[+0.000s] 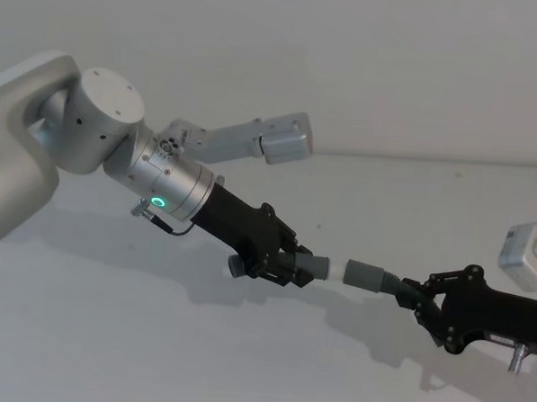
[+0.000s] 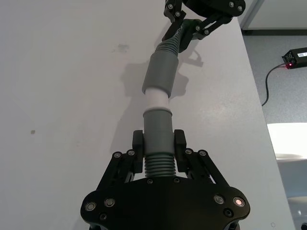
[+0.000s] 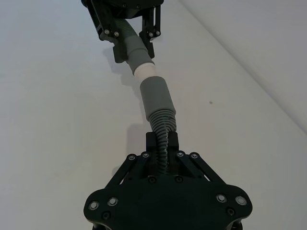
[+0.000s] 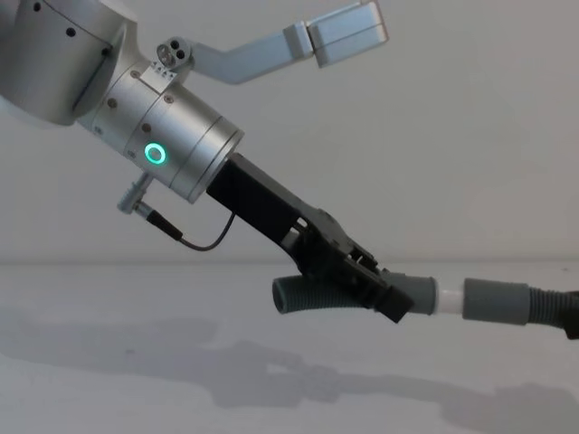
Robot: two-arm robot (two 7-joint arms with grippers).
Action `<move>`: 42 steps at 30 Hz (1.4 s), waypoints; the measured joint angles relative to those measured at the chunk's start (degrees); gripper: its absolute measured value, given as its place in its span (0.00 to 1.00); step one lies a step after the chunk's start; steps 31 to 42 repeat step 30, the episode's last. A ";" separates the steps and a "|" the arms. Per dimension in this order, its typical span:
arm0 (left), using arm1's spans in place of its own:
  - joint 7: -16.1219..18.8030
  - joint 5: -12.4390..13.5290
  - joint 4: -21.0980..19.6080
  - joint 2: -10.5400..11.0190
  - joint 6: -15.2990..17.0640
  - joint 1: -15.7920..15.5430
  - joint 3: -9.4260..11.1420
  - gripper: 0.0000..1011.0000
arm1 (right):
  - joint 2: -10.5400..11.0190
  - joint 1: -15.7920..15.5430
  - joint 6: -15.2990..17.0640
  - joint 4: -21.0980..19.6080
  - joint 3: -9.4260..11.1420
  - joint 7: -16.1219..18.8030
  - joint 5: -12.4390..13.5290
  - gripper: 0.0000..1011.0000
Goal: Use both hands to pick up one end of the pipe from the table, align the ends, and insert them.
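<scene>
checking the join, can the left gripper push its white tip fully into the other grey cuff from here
Probably yes. The left gripper holds its hose with the white tip already entering the grey cuff held by the right gripper. Both line up above the table, with nothing between them.

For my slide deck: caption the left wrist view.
Left gripper and right gripper hold two hose pieces, whitish spigot entering the grey cuff.

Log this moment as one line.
left hand: shut on whitish-tipped grey ribbed hose | right hand: shut on second grey hose | spigot entering cuff
</scene>
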 joint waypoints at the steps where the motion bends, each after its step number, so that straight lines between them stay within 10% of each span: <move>1: 0.03 -0.01 -0.01 0.02 0.06 0.00 0.02 0.35 | 0.02 0.02 0.00 -0.02 -0.02 0.05 0.04 0.11; 42: 0.38 -0.16 -0.11 0.17 0.65 -0.10 0.29 0.35 | 0.39 0.31 -0.15 -0.27 -0.36 0.71 0.74 0.11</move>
